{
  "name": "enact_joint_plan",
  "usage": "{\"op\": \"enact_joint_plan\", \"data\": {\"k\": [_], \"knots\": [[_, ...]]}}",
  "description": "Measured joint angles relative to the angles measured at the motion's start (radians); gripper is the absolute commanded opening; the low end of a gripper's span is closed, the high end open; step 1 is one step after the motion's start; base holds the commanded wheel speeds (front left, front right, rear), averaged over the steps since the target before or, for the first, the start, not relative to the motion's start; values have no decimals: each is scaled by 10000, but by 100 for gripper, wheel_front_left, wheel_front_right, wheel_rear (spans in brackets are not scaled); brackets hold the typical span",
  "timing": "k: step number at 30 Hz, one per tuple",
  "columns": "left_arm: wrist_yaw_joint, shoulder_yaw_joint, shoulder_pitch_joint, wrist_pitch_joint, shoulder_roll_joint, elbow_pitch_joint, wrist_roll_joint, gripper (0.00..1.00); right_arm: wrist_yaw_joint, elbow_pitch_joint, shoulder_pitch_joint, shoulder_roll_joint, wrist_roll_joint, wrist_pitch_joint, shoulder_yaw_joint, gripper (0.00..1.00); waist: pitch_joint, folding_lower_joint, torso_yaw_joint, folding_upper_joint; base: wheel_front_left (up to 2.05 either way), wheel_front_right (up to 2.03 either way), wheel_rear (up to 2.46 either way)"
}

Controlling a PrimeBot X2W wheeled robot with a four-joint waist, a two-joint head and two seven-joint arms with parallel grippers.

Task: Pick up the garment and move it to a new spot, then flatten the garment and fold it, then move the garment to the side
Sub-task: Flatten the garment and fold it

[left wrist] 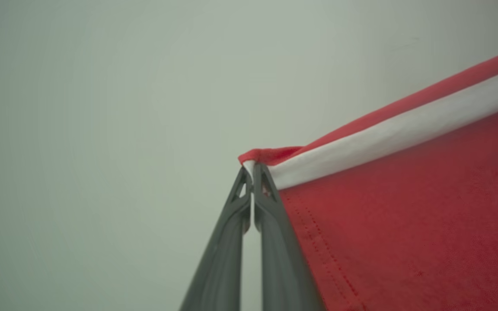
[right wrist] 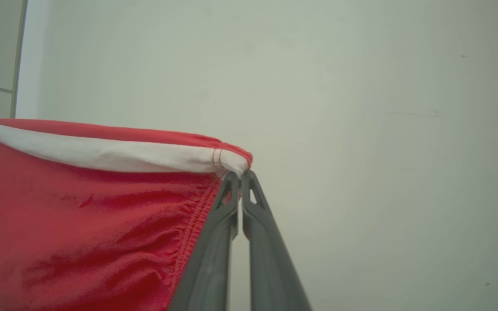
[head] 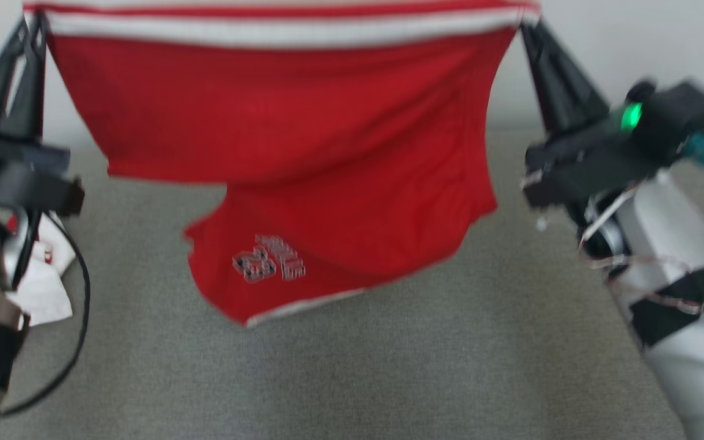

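My left gripper [head: 34, 19] [left wrist: 252, 172] has its jaws pinched tight on 1 top corner of the red shorts [head: 291, 140] [left wrist: 404, 224], the tips biting right where the white band [head: 278, 34] ends. My right gripper [head: 526, 23] [right wrist: 241, 176] is clamped the same way on the opposite top corner, beside a gathered seam of the shorts [right wrist: 80, 216].

Between the 2 grippers the top edge runs taut and level, and the cloth hangs free below it. 1 leg drops lower than the rest, tilted, with a pale printed mark [head: 269, 260] near its white-trimmed hem. The shorts hang above the grey worktop [head: 401, 373]; I cannot tell whether the hem touches it. A pale wall [left wrist: 102, 108] stands behind.
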Motion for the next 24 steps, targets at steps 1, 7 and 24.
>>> {"op": "enact_joint_plan", "data": {"k": [1, 7, 24], "knots": [[0, -79, -360, 2, -29, 174, -44, 0, 0, 142, -418, -21, 65, 67, 73, 0, 185, 1, 25, 0, 0, 0, 0], [33, -270, -2685, 0, -376, 1574, 38, 0, 0, 1783, -3269, -173, -54, 151, -4, 0, 1616, 2, 165, 0, 0, 0, 0], [685, 435, -1137, 2, -1776, 349, 403, 0, 10, 1824, -1964, -184, -573, -173, -1016, 0, 3764, 2, 661, 3, 0, 0, 0]]}}
